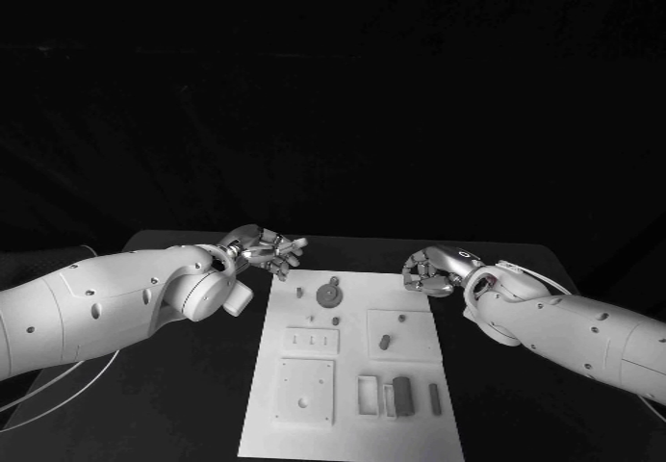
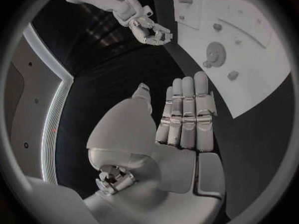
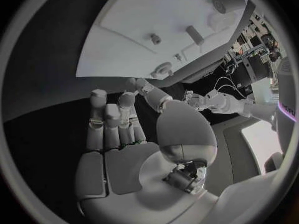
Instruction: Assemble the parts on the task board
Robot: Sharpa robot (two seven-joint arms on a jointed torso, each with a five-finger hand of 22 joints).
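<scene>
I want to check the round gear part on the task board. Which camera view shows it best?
The head view: the gear lies unblocked near the task board's far end. The left wrist view shows it clearly too, though bent. In the right wrist view it sits small behind the right hand's fingertips.

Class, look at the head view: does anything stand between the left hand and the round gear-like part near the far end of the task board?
Nothing visible does. The left hand hovers off the task board, holding nothing; only bare table and board separate it from the gear-like part.
</scene>
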